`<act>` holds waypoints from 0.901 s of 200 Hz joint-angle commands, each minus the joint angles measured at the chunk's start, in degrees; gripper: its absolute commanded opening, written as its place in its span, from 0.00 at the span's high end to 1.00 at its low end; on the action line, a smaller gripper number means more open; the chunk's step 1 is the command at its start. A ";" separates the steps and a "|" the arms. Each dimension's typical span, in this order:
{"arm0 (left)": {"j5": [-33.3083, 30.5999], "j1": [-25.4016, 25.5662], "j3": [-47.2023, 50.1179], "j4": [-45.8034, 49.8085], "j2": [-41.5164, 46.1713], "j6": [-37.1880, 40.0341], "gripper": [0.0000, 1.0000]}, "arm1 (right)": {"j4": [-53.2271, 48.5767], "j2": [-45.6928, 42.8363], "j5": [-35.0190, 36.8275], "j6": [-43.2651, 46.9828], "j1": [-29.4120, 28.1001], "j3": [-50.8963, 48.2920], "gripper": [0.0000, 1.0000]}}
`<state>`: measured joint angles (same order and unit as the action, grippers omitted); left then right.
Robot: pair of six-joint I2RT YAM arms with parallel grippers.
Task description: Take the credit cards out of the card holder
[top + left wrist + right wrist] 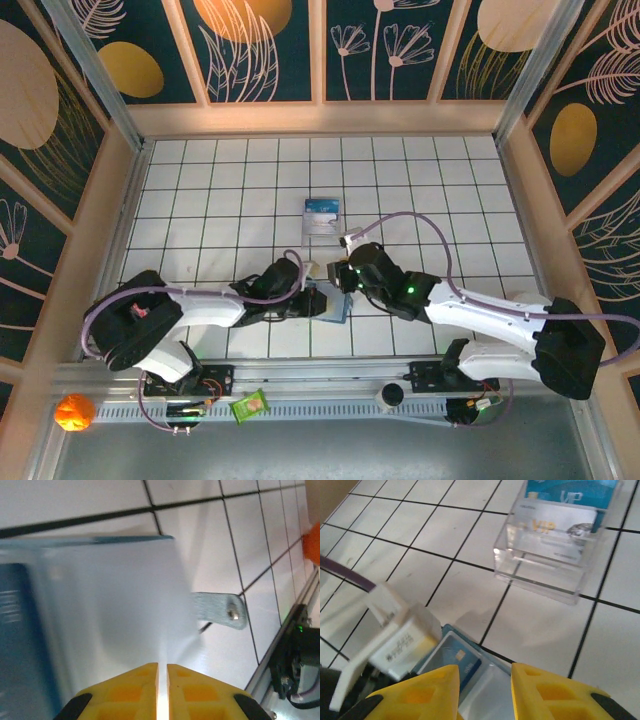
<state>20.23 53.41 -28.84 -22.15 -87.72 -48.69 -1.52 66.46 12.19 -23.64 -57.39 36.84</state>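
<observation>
White tiled desk (200, 200) carries your holder (333, 303) at its near middle. Your left end effector (162, 667) is pinched thin on the holder's panel; your right end effector (485, 674) stands partly apart above a blue card (464, 661) in its pocket
</observation>
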 commanded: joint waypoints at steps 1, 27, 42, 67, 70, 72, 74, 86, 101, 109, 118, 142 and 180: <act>3.30 1.47 -2.76 -1.96 -2.11 1.42 0.88 | -1.97 -1.04 2.87 -2.06 0.51 -0.89 0.67; 3.32 1.47 -2.95 -1.83 -2.97 1.47 0.86 | -2.25 -0.63 3.43 -2.71 0.68 -0.81 0.67; 2.26 1.49 -2.79 -1.13 -2.11 1.33 0.86 | -2.08 -0.23 3.20 -2.89 0.71 -0.73 0.67; -3.81 1.44 0.14 -0.46 5.09 0.74 0.83 | -1.88 0.68 1.87 -3.23 1.03 -0.22 0.67; -4.60 1.39 0.49 -0.22 6.15 0.70 0.82 | -1.83 0.88 1.65 -3.33 1.07 -0.19 0.67; -5.05 1.43 0.64 -0.05 6.77 0.70 0.82 | -1.76 0.98 1.44 -3.38 1.18 -0.15 0.67; -5.62 1.30 0.85 0.21 7.52 0.72 0.81 | -1.76 1.14 1.20 -3.46 1.26 -0.07 0.67; -8.88 1.22 1.95 1.91 11.54 0.70 0.79 | -1.57 2.16 -0.53 -3.67 1.60 0.15 0.68; -13.33 0.39 3.97 4.24 16.25 -0.08 0.80 | -0.58 4.32 -5.02 -3.15 1.76 0.65 0.72; -15.23 -0.58 5.41 5.28 18.54 -0.48 0.82 | -0.41 5.94 -7.15 -3.00 1.68 1.22 0.75; -16.06 -2.36 7.31 6.18 20.70 -0.82 0.83 | -0.52 7.79 -8.78 -3.17 1.43 1.78 0.78; -16.40 -5.32 9.68 8.00 23.72 0.25 0.79 | -1.68 11.88 -10.82 -4.48 -0.26 2.55 0.81; -18.36 -5.58 9.66 9.16 23.25 2.17 0.72 | -4.39 16.15 -9.91 -9.38 -3.34 0.69 0.85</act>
<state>4.25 48.21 -19.59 -14.55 -64.49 -48.01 -3.75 80.88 2.85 -28.95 -59.51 37.98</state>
